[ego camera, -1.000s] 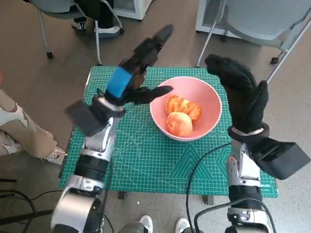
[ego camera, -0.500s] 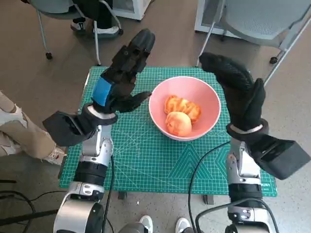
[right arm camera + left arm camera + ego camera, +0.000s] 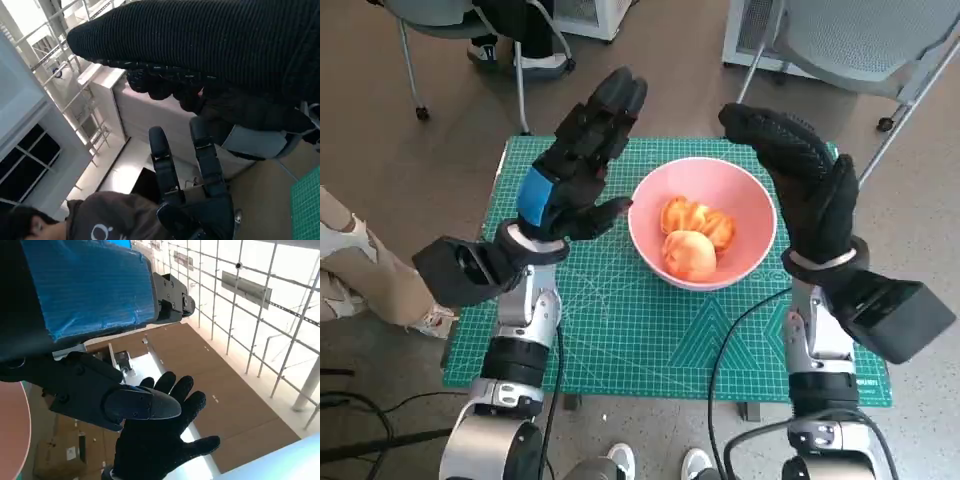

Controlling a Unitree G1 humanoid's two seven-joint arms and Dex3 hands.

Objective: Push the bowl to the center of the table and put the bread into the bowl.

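Observation:
A pink bowl [image 3: 745, 190] stands on the green cutting mat [image 3: 620, 320], a little right of the table's middle. Two orange-brown pieces of bread [image 3: 692, 238] lie inside it. My left hand [image 3: 575, 165] is raised above the table to the left of the bowl, fingers spread, holding nothing. My right hand [image 3: 800, 175] is raised to the right of the bowl, fingers extended, also holding nothing. In the left wrist view the bowl's rim [image 3: 20, 430] shows at the edge and the gloved right hand [image 3: 160, 445] faces the camera. The right wrist view shows the left hand [image 3: 192, 195].
Grey chairs [image 3: 840, 40] stand behind the table on the far side. A person's leg [image 3: 355, 270] is at the left of the table and feet [image 3: 515, 55] show beyond it. A person in a dark shirt [image 3: 100, 220] appears in the right wrist view.
My left hand has turned from a tilted reach over the bowl's left rim to an upright, spread pose further left. My right hand has shifted slightly left.

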